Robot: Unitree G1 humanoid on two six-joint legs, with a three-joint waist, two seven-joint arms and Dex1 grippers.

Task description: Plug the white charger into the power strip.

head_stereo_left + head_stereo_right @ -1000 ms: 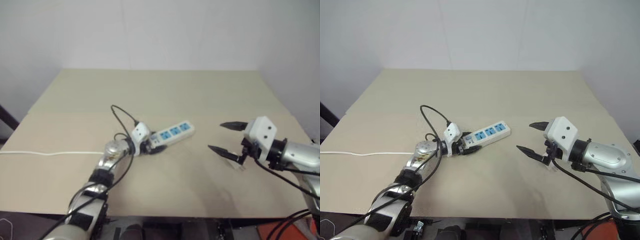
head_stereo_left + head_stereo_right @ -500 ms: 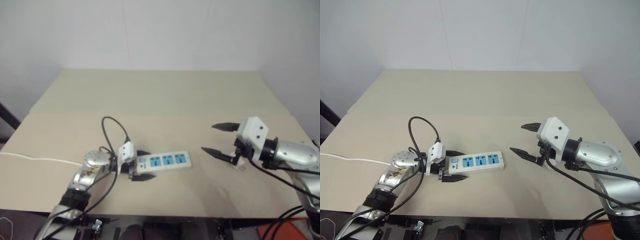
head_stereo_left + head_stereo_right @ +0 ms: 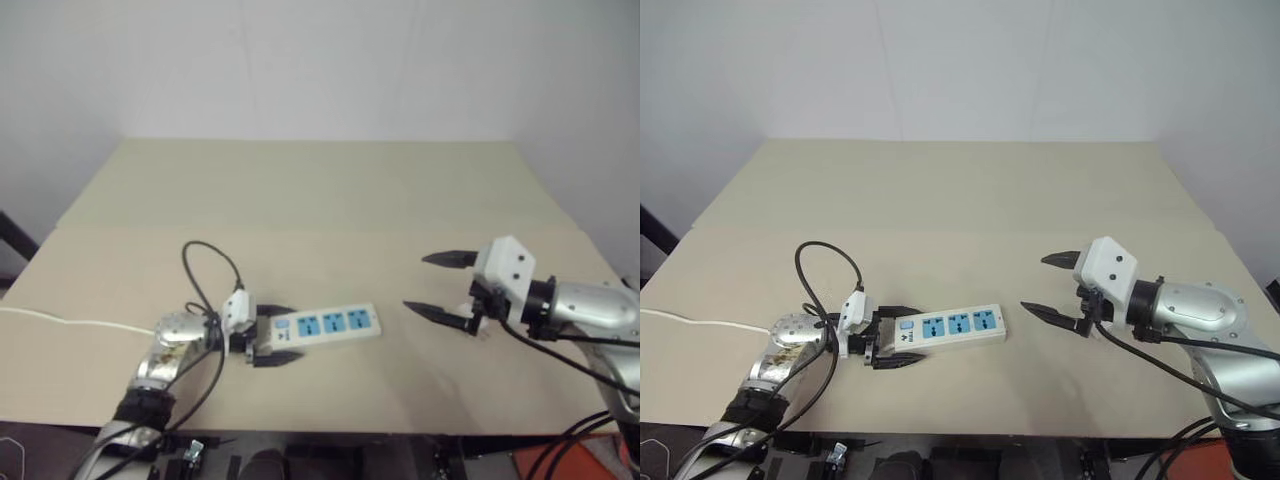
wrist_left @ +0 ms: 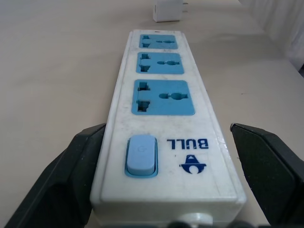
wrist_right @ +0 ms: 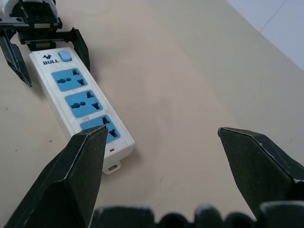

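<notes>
Power strip (image 3: 946, 326) lies flat between the spread left end effector (image 3: 898, 335) fingers; right end effector (image 3: 1048, 284) spread.

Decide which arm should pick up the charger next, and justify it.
Right. The right hand hovers with jaws open close to the charger, which lies past the power strip's far end. The left hand sits at the strip's switch end, jaws open either side of it.
</notes>
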